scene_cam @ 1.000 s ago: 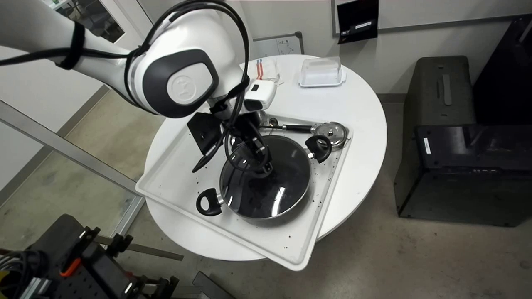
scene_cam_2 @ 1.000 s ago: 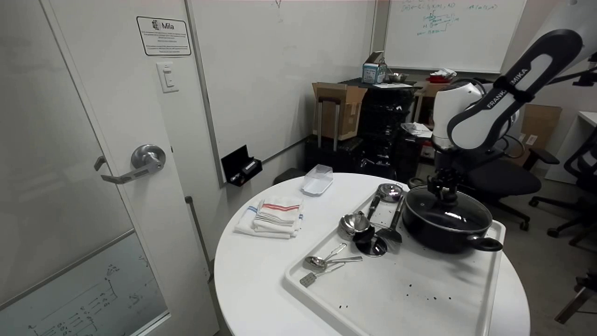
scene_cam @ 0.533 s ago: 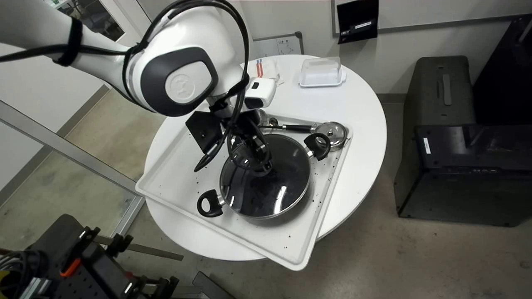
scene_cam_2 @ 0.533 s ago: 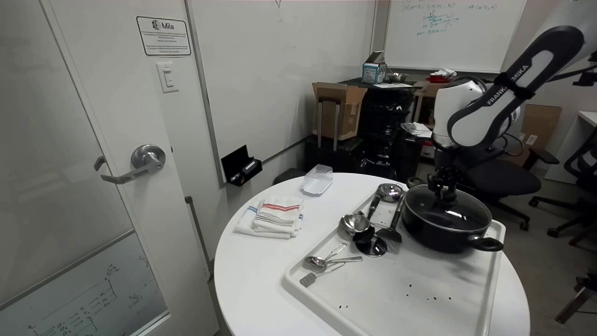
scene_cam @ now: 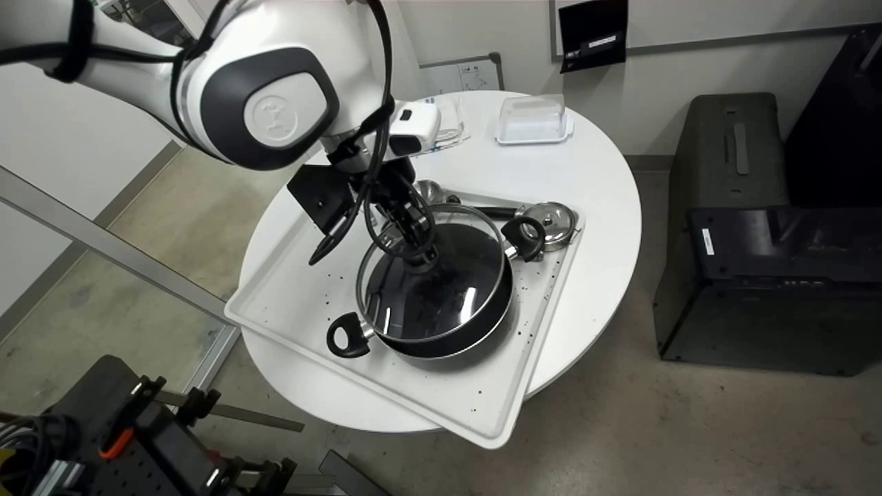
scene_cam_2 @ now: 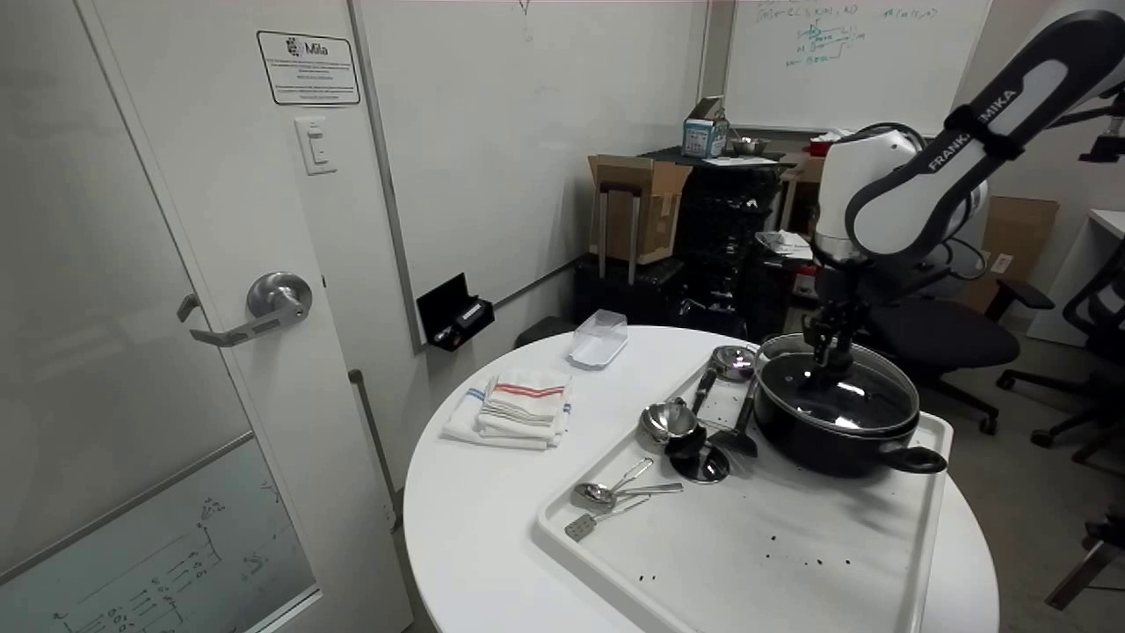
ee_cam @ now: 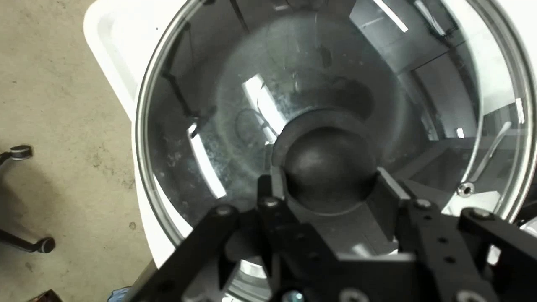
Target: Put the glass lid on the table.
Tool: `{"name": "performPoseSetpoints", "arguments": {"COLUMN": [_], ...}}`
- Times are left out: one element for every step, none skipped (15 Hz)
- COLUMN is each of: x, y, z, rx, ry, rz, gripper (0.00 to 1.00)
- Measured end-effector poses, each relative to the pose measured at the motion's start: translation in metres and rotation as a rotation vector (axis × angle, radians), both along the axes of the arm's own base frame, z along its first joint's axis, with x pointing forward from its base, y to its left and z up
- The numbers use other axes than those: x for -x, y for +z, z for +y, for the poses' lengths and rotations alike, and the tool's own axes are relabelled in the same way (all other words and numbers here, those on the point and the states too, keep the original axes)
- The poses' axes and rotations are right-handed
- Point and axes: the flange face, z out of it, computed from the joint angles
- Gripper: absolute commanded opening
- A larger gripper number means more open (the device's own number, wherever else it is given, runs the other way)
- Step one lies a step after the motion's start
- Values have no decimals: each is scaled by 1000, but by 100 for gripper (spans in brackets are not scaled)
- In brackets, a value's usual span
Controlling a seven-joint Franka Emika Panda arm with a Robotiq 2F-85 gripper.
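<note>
The glass lid (scene_cam: 451, 300) is a clear disc with a metal rim and black knob (ee_cam: 329, 163). It hangs a little above the black pan (scene_cam: 479, 332), tilted and shifted off it, with a gap showing under its rim. In the other outside picture the lid (scene_cam_2: 870, 400) also sits raised over the pan (scene_cam_2: 809, 448). My gripper (ee_cam: 333, 184) is shut on the knob, one finger on each side; it also shows in both exterior views (scene_cam: 419, 260) (scene_cam_2: 831, 352). The white round table (scene_cam: 606, 207) lies under the tray and pan.
A white tray (scene_cam_2: 703, 545) bears the pan, a spatula (scene_cam_2: 736, 440), a metal ladle (scene_cam_2: 668, 422) and small spoons (scene_cam_2: 598, 494). Folded towels (scene_cam_2: 523, 409) and a clear plastic box (scene_cam_2: 599, 338) stand on the table. The pan's handles (scene_cam: 350, 335) stick out sideways.
My gripper has risen and drawn back slightly with the lid in it. The lid has come up off the pan; half a second ago it lay on the rim. The pan has barely moved.
</note>
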Motion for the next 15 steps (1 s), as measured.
{"name": "performPoseSetpoints", "arguments": {"x": [0, 0, 1, 2, 3, 4, 5, 6, 7, 9, 10, 12, 14, 16, 19], "y": [4, 7, 10, 13, 16, 18, 20, 20, 21, 21, 21, 21, 20, 20, 19], "z": [4, 8, 12, 16, 21, 26, 31, 37, 44, 53, 62, 72, 84, 95, 107], "rx": [-8, -16, -24, -31, -39, -45, -51, -57, -64, -70, -77, -84, -89, -94, -97], "ry": [8, 16, 23, 32, 44, 54, 68, 82, 96, 111, 129, 149, 169, 190, 211], "rz": [-4, -7, -10, -12, -13, -14, -14, -12, -10, -8, -4, 0, 5, 10, 16], "gripper": [26, 26, 26, 26, 26, 26, 26, 26, 26, 26, 26, 26, 26, 26, 26]}}
